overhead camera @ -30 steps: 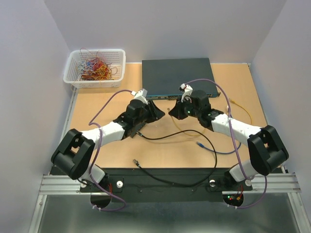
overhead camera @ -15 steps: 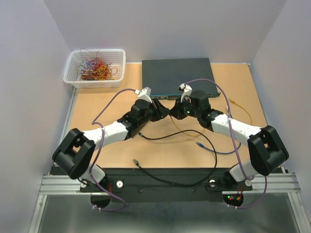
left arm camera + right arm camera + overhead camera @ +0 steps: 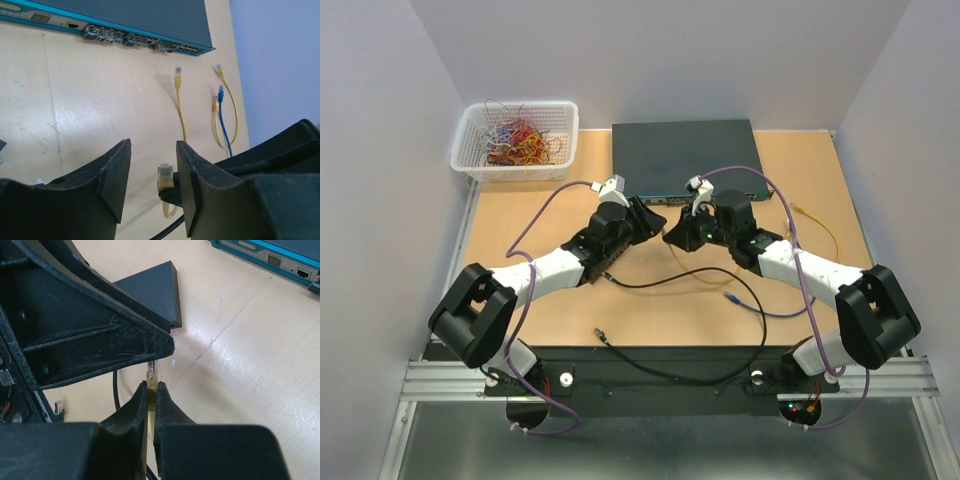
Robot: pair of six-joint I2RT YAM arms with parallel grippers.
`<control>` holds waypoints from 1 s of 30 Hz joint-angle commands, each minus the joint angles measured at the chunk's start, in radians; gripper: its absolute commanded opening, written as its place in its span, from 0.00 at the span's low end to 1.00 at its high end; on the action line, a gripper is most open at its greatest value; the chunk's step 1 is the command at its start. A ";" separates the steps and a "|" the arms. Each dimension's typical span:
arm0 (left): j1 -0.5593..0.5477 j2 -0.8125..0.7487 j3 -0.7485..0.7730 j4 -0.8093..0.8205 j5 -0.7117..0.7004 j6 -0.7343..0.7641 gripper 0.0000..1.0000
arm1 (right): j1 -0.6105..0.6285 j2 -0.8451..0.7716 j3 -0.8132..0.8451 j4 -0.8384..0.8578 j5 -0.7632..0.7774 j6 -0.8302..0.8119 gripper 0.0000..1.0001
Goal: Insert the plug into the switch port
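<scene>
Basket: a white plastic basket [image 3: 515,140] sits at the far left corner of the worktop [image 3: 660,320]. It holds a tangle of coloured wires.
Left tool: my left tool [image 3: 152,170] is about half open, with nothing gripped. A clear gap shows between its two black fingers [image 3: 112,175].
Switch: the dark network switch [image 3: 685,160] lies at the back centre. Its teal front strip and row of ports face the arms.
Writing: I can read none. There is a small display on the switch front, but it is too blurred to make out.
Plug: the yellow plug [image 3: 165,175] stands upright in the left tool's gap, close against the right-hand finger. I cannot tell whether it touches. It is well short of the ports.
Right tool: my right tool [image 3: 152,390] is pinched tight on the yellow plug, its tip poking out past the fingertips.
Loose cables: a yellow patch cable [image 3: 179,100] and a blue patch cable [image 3: 223,117] lie on the worktop further right. A black cable [image 3: 660,285] loops across the near side.
</scene>
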 commanded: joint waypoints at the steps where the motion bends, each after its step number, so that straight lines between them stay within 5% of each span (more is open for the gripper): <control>1: -0.003 0.006 0.056 0.057 -0.014 0.004 0.51 | 0.009 -0.032 0.011 0.053 -0.035 -0.010 0.00; 16: -0.064 0.063 0.058 0.076 0.006 -0.010 0.41 | 0.009 -0.037 0.019 0.066 0.001 -0.008 0.01; 26: -0.071 0.078 0.045 0.094 0.022 -0.013 0.01 | 0.009 -0.077 -0.027 0.165 0.040 0.061 0.02; 28: -0.069 0.077 0.041 0.105 0.022 -0.007 0.00 | 0.009 -0.078 -0.018 0.165 0.023 0.081 0.24; 29: -0.069 0.072 0.042 0.106 0.022 0.004 0.00 | 0.009 -0.078 -0.012 0.162 0.014 0.087 0.42; 30: -0.069 0.066 0.044 0.111 0.022 0.037 0.00 | 0.010 -0.083 -0.005 0.158 0.000 0.101 0.73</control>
